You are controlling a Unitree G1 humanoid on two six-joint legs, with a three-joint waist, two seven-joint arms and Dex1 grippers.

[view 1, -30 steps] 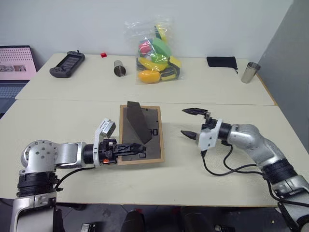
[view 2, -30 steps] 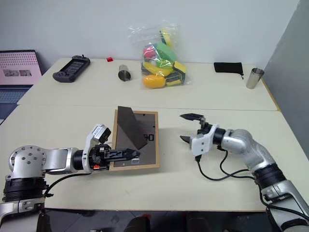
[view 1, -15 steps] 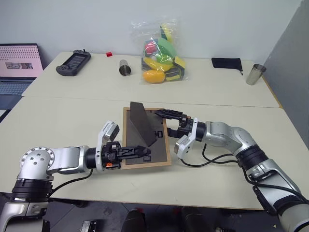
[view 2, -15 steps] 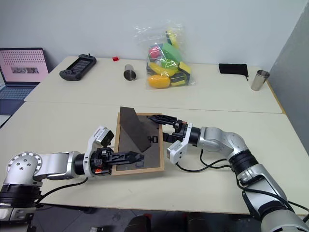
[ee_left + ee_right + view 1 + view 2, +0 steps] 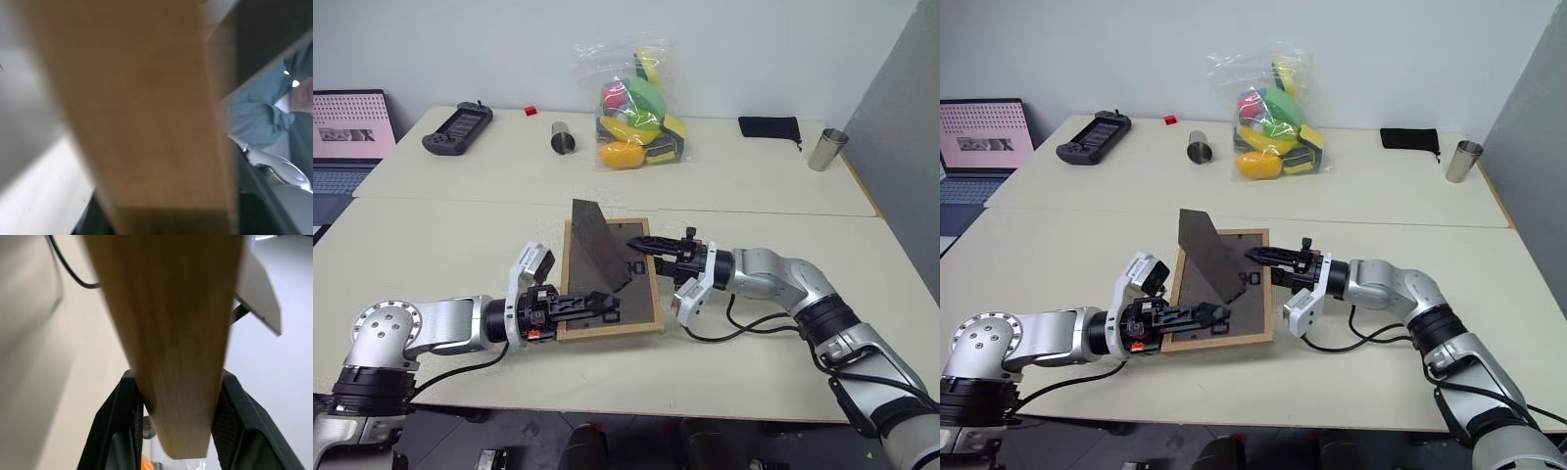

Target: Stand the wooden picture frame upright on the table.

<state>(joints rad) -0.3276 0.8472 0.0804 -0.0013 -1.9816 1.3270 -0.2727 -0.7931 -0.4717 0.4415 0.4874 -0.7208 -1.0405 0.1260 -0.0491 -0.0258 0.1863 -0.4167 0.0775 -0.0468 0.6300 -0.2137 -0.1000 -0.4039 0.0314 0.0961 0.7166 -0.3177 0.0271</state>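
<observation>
Above the middle of the counter, the frame (image 5: 607, 284) is held in the air back-side up with its dark easel stand (image 5: 597, 250) folded out and rising above it. Both tools meet on it. The left tool (image 5: 582, 305) reaches in level from the left, one finger above the frame's near left corner and the other under it; the left wrist view shows the wood edge close between its fingers. The right tool (image 5: 651, 253) comes in level from the right and is clamped on the frame's right rail, black fingers (image 5: 234, 431) pressed to either side of the wood in the right wrist view. Toward the far edge sit a black console (image 5: 456, 128) at the left, a small metal cup (image 5: 562, 138), a clear bag of coloured toys (image 5: 631, 103), a black pouch (image 5: 768, 127) and another metal cup (image 5: 822, 149) at the far right corner.
</observation>
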